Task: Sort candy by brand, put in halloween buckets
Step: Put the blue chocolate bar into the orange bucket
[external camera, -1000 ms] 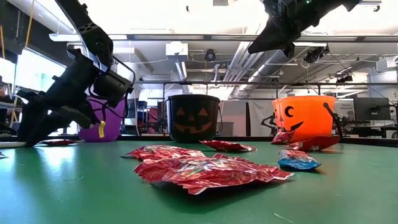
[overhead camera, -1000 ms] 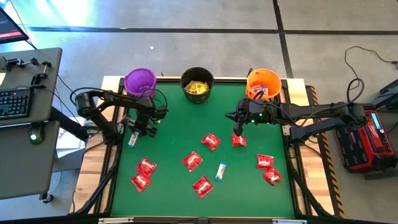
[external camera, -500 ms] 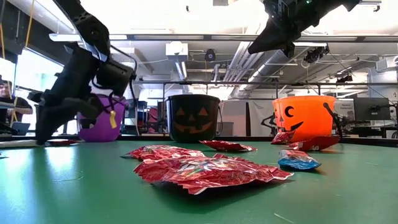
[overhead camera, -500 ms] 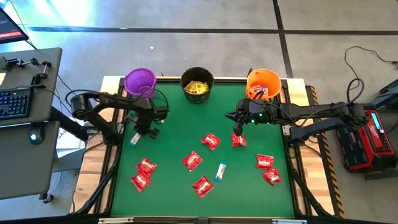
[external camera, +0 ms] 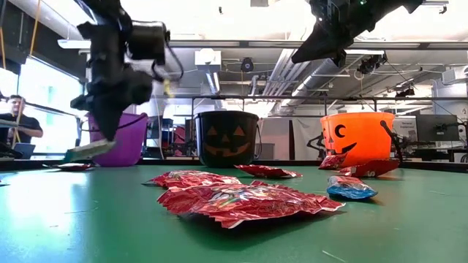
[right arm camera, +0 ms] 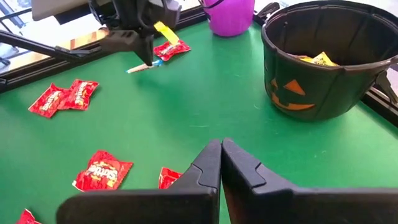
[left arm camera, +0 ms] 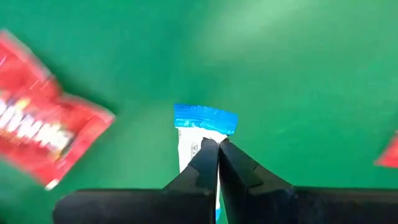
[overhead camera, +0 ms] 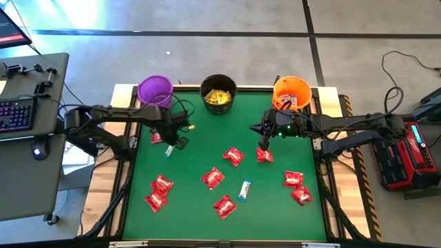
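Bright, even overhead light; ceiling glare washes out upper low view. Left arm (external camera: 117, 66) motion-blurred. Left wrist view soft throughout. Shadows faint.

A keyboard (overhead camera: 15, 114) sits on a grey desk (overhead camera: 41, 158); a red case (overhead camera: 411, 153) rests on the floor.

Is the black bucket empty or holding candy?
Holding candy: yellow packets lie inside the black bucket, seen in the high and right wrist views.

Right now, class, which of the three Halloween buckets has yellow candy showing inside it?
The black bucket, the middle of the three, shows yellow packets inside. The purple bucket looks empty from above, and the orange bucket shows none.
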`<action>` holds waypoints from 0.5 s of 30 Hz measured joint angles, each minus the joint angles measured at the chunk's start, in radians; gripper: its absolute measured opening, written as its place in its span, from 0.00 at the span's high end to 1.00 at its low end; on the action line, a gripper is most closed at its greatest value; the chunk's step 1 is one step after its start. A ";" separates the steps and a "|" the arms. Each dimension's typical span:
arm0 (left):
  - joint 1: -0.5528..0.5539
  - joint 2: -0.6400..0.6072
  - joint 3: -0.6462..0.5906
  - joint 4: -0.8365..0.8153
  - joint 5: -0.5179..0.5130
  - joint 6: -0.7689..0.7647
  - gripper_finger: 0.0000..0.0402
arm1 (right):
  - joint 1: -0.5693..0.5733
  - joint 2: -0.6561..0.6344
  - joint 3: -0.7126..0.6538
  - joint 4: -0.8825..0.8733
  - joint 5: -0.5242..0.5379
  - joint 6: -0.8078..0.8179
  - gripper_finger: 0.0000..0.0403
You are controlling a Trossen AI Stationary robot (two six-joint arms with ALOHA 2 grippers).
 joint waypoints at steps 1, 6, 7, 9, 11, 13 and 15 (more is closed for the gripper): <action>-0.008 -0.005 0.013 0.016 0.000 0.000 1.00 | 0.000 0.000 0.000 0.000 0.000 0.001 1.00; -0.039 -0.010 0.077 0.123 0.011 -0.021 1.00 | 0.000 0.000 0.000 0.000 0.000 0.003 1.00; -0.044 -0.010 0.085 0.154 0.012 -0.028 1.00 | 0.000 0.000 0.000 0.000 0.000 0.003 1.00; -0.052 -0.010 0.099 0.230 0.012 -0.040 1.00 | 0.000 0.000 0.000 0.000 0.000 0.003 1.00; -0.056 -0.010 0.111 0.298 0.012 -0.054 1.00 | 0.000 0.000 0.000 0.000 -0.001 0.011 1.00; -0.058 -0.010 0.121 0.368 0.012 -0.063 1.00 | 0.000 0.000 0.000 0.000 -0.002 0.042 1.00; -0.060 -0.010 0.127 0.437 0.012 -0.064 1.00 | 0.000 0.000 0.000 0.000 -0.003 0.073 1.00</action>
